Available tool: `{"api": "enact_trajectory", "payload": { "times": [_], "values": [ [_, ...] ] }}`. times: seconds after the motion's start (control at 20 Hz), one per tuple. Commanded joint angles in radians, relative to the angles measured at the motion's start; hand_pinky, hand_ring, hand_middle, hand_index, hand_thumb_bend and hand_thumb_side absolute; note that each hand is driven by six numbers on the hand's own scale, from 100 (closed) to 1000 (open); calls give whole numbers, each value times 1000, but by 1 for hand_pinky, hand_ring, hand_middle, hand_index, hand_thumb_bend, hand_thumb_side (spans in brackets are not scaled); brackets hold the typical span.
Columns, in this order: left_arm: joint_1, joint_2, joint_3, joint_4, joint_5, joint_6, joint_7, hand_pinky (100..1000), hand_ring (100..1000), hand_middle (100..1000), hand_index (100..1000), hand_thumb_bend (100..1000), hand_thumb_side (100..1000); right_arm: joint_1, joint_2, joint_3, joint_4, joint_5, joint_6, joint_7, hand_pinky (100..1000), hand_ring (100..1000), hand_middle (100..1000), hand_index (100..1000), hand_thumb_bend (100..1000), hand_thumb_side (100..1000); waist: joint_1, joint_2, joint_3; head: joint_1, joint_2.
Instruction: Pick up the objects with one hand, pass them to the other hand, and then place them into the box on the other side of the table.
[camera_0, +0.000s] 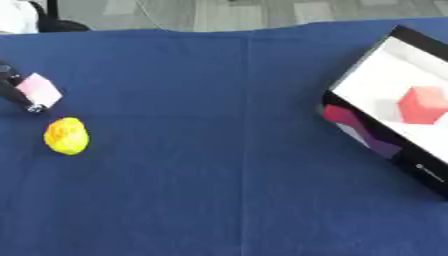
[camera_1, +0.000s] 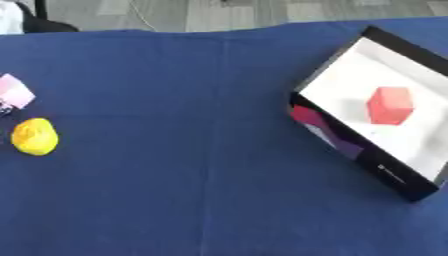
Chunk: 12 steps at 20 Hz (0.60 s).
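A pale pink block (camera_0: 39, 90) sits tilted at the far left of the blue table. A black part of my left hand (camera_0: 16, 90) comes in from the left edge and lies against the block's left side. Just below them a yellow, lumpy, lemon-like object (camera_0: 66, 135) lies on the cloth, apart from the hand. On the right stands an open black box with a white inside (camera_0: 376, 75), set askew. A red cube (camera_1: 389, 105) rests inside it. My right hand shows in neither view.
The blue cloth (camera_0: 219, 150) covers the whole table, with a crease running down its middle. Grey floor and a dark object (camera_0: 61, 25) lie beyond the far edge at the upper left.
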Motion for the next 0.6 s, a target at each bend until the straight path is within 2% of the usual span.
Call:
{"api": "enact_trajectory", "payload": {
  "times": [0.05,0.2,0.3,0.4,0.6],
  "values": [
    [-24,22,8,-7,-8,8,6,916,898,809,750,645,466,-15,-22,-6,-2,1,1,4,983,1000,1000,1000,100,570,-13,-2,-1,3,-9],
    [-26,19,11,-6,-6,14,17,913,896,806,742,596,432,-17,-21,-5,1,2,2,6,984,1000,1000,1000,100,573,-12,0,-2,3,-12],
    [-27,15,12,-3,2,20,26,911,893,800,723,515,345,-17,-19,-5,3,4,3,7,984,1000,1000,1000,100,575,-11,1,-4,4,-12],
    [-29,12,10,1,9,25,28,909,892,797,706,475,277,-17,-17,-5,6,7,4,8,984,1000,1000,1000,100,578,-11,2,-7,4,-14],
    [-31,9,5,5,6,27,20,907,888,790,678,442,189,-16,-15,-5,10,8,5,10,985,1000,1000,1000,100,579,-11,1,-10,5,-21]
  ]
}}
